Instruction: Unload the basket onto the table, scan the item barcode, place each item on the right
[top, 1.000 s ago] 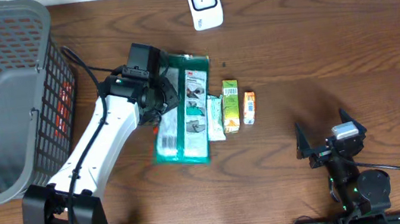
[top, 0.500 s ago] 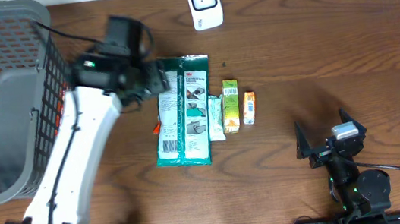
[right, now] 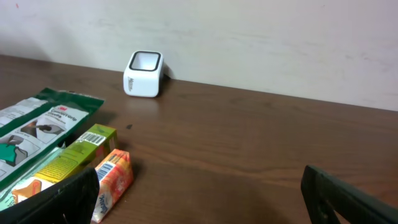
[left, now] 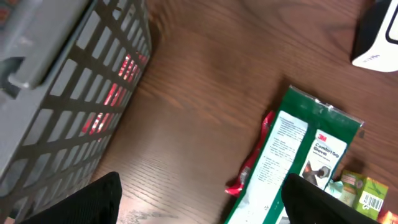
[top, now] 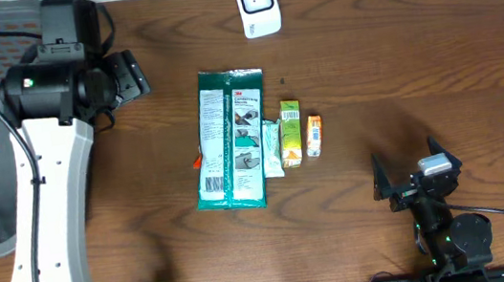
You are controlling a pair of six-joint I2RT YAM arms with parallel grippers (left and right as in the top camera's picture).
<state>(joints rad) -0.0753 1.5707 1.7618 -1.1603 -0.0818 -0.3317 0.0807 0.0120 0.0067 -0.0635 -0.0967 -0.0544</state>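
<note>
Left tool swung far left off the pack, released; light and floppy, it probably needed an edge pinch.

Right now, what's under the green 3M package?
A red strip pokes out from the green 3M package on its basket side; whatever else lies underneath is covered.

Wood table: grey basket, white scanner, green packet, pale sachet, green carton, orange carton
</note>
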